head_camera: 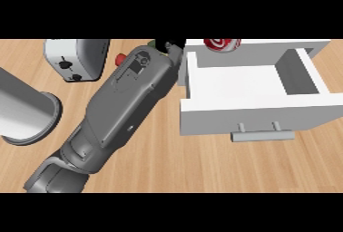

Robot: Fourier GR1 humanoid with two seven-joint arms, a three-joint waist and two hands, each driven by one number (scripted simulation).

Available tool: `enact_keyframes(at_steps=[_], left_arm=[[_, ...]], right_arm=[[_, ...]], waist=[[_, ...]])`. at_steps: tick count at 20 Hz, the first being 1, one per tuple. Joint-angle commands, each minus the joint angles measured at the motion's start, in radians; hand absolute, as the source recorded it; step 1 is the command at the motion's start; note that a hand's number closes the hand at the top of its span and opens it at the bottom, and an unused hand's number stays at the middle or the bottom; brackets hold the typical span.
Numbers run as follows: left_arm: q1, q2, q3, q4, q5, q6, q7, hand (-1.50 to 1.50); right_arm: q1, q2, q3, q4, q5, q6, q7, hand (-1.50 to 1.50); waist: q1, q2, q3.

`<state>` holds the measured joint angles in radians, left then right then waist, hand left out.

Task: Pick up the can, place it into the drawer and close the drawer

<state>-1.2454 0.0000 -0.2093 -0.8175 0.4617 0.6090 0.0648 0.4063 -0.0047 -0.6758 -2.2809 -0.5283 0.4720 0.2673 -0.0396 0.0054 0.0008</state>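
The red and white can (222,44) shows at the view's top edge, in front of the back wall of the white drawer (254,113); only part of it is visible. The drawer stands pulled out at the right, its inside bare, with a grey handle (262,135) on its front. My left forearm stretches from the lower left up to the drawer's back left corner. Only a bit of the black left hand (171,45) shows there, to the left of the can, and I cannot tell whether it touches the can. The right hand is out of view.
A grey and white appliance with black knobs (77,59) stands at the back left. A large grey cylinder (23,111) sits at the left edge. A small red thing (120,58) and a green bit (153,43) peek out from behind my forearm.
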Motion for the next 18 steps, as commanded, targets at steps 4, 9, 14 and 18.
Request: enact_keyframes(at_steps=[4,9,14,18], left_arm=[[-0.108,0.0,-0.071,0.153,0.131,0.027,-0.05,1.5],[-0.138,0.0,-0.174,0.201,0.234,0.075,-0.093,1.5],[-0.171,0.0,-0.214,0.266,0.29,0.079,-0.094,1.5],[-0.182,0.0,-0.277,0.274,0.353,0.119,-0.093,1.5]], right_arm=[[0.005,-0.019,-0.041,0.034,-0.033,0.031,-0.029,-1.5],[-0.018,-0.025,-0.006,-0.015,-0.041,0.015,0.016,-1.5],[-0.036,-0.012,0.007,-0.026,-0.015,-0.004,0.032,-1.5],[-0.048,-0.024,0.009,-0.006,-0.015,-0.015,0.058,-1.5]], waist=[[-0.022,0.003,0.001],[-0.051,0.009,0.001],[-0.036,0.008,0.001],[-0.045,0.01,0.002]])
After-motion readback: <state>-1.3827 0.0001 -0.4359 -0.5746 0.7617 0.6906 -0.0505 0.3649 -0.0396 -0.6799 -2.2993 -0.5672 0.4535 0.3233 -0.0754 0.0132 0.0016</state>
